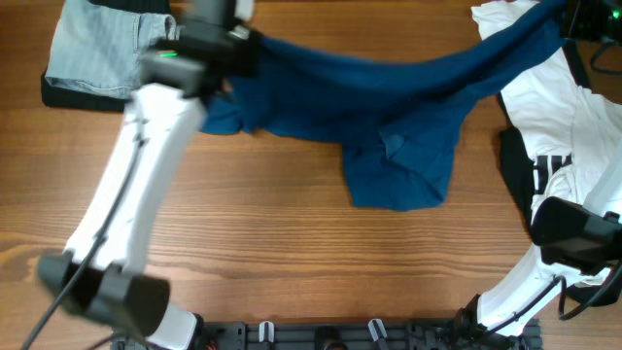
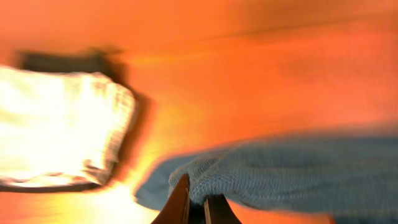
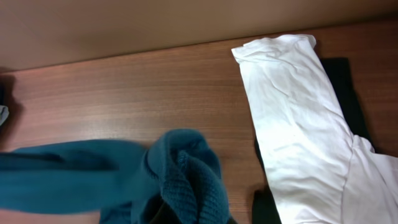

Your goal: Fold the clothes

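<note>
Clutter first: a pale striped denim piece [image 1: 107, 49] lies at the table's [image 1: 292, 253] far-left corner, just beside my left gripper [image 2: 198, 202]. A white garment [image 1: 573, 126] with black print sprawls down the right side, under the raised right end of the shirt. My left arm [image 1: 136, 185] slants from the near edge up to the far left. My right arm [image 1: 525, 292] rises along the right edge, and the right gripper [image 1: 581, 19] sits at the far-right corner. Both grippers are clenched on the dark-blue shirt [image 1: 389, 117], one at each end. It hangs stretched between them, and its lower part sags onto the wood mid-table.
</note>
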You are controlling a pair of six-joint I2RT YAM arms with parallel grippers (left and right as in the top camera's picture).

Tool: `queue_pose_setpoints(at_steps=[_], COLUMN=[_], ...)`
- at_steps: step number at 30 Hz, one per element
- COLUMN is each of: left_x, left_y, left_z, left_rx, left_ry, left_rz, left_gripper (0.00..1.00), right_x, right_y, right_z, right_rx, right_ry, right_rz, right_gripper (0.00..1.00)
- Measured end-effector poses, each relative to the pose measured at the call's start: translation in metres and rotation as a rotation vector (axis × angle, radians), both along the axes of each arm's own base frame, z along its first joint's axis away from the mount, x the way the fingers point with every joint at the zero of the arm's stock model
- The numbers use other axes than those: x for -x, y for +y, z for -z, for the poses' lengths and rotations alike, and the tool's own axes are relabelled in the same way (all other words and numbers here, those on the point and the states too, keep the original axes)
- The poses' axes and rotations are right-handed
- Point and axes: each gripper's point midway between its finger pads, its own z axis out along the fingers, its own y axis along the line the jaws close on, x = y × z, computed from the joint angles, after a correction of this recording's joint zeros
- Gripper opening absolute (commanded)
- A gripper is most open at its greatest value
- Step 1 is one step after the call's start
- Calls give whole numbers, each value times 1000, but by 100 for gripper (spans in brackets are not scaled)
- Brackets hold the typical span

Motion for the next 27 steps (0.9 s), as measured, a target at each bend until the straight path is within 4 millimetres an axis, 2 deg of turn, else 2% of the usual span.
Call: queue_pose_setpoints(at_steps=[2, 3, 6, 9, 13, 14, 17, 20, 23, 27], left_x=[0, 2, 1, 3, 22, 33, 58, 90, 133, 200], left_y=[35, 46, 72, 90, 102, 102, 103, 104, 103, 107], left_z=[-37, -49, -78, -100, -147, -164, -197, -227, -261, -299], left_rx=[27, 36, 54, 66, 88, 97, 116, 132, 155, 180], left_ry=[-103, -136, -232, -305, -441, -489, -578, -658, -758, -898], left_rz=[-81, -105, -163, -198, -220, -217, -209, -201, -185, -176], left_gripper=[4, 4, 4, 4, 4, 4, 4, 4, 4, 4], right_x=[0, 1, 1, 5, 28, 43, 83, 137, 188, 235], right_y=[0, 0, 1, 2, 3, 3, 0, -4, -4, 10], right_z=[0, 1, 1, -5, -44, -66, -113, -160, -195, -222], right_rx=[-1, -2, -3, -1, 16, 28, 61, 109, 166, 216], right_ry=[2, 5, 6, -4, -93, -145, -262, -391, -500, -601], right_rz=[0, 0, 0, 3, 26, 41, 91, 171, 258, 316], right_gripper=[4, 4, 4, 4, 5, 4, 4, 4, 4, 4])
